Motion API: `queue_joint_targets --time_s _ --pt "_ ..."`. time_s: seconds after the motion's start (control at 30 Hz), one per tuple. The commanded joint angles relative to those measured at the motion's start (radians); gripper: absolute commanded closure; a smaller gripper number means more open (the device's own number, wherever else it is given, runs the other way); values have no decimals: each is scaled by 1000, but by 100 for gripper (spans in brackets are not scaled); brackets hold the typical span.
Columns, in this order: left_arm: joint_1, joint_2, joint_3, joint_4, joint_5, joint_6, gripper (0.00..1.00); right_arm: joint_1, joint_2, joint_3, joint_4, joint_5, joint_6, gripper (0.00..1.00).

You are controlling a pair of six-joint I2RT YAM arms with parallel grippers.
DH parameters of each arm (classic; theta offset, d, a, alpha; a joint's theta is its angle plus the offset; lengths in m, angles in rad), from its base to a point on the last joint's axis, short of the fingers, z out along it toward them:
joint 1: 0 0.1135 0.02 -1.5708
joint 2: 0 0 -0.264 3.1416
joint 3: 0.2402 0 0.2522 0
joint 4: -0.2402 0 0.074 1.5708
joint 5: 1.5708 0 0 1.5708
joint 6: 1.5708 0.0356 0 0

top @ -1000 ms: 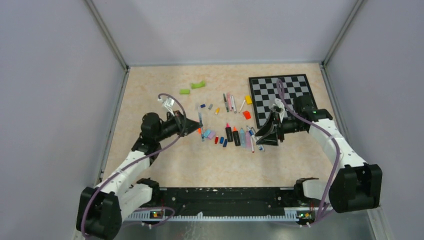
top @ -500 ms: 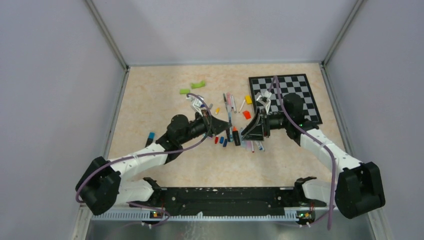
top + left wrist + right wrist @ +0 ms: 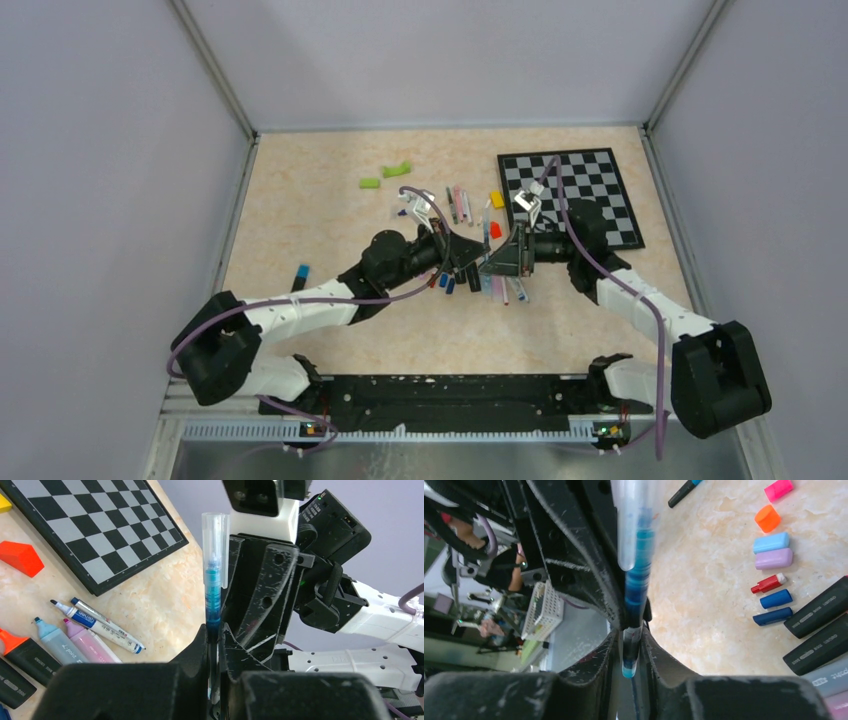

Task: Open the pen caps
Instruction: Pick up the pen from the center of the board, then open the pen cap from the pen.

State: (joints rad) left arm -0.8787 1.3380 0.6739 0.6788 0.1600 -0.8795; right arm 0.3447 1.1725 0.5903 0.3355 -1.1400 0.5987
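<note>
A thin blue pen (image 3: 214, 600) with a clear cap (image 3: 216, 535) stands upright out of my left gripper (image 3: 216, 630), which is shut on its lower barrel. In the top view both grippers meet over the pile of pens (image 3: 500, 285), and the held pen (image 3: 485, 235) rises between them. My right gripper (image 3: 629, 635) has its fingers close on either side of the pen (image 3: 636, 585) at its lower end. I cannot tell whether they press on it. The clear cap (image 3: 634, 525) is on the pen. Loose caps (image 3: 771, 542) lie on the table.
A chessboard (image 3: 575, 195) lies at the back right, with a yellow block (image 3: 497, 199) and an orange block (image 3: 495, 230) beside it. Green pieces (image 3: 397, 169) sit farther back. A black marker with a blue end (image 3: 302, 271) lies alone at the left. Black highlighters (image 3: 819, 610) lie under the grippers.
My left arm has carried the pen rightwards to the middle. The right arm has swung left to meet it, and its jaws have narrowed around the pen.
</note>
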Motion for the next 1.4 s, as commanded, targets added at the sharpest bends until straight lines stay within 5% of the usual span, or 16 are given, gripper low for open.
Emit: queue_joint_targets --time_s 0.0,0.03,0.13,0.23,0.4,0.47,0.67,0.9,1.37 --pt "-20 6 50 54 -46 28 100 11 -24 -6 121 23 91 91" --pt "-21 5 49 53 -47 29 99 10 -27 -9 132 18 99 100" --pt "-22 -14 55 34 -53 50 90 10 -36 -14 134 -6 88 100" --pt "-22 -70 61 -24 -68 117 69 5 -52 -19 123 -52 36 100" --pt "-16 -209 -19 22 -63 271 12 -20 -85 5 -31 -188 -218 100" --pt "-9 -258 -60 60 -28 292 2 -22 -95 2 -62 -251 -280 100" --pt "9 -304 -58 38 160 311 1 -21 -111 -24 -67 -365 -332 100" --pt "9 -178 -28 203 308 247 6 -13 -105 1 -179 -404 -432 100" --pt "9 4 70 343 405 152 47 -13 -96 -6 -179 -410 -439 100"
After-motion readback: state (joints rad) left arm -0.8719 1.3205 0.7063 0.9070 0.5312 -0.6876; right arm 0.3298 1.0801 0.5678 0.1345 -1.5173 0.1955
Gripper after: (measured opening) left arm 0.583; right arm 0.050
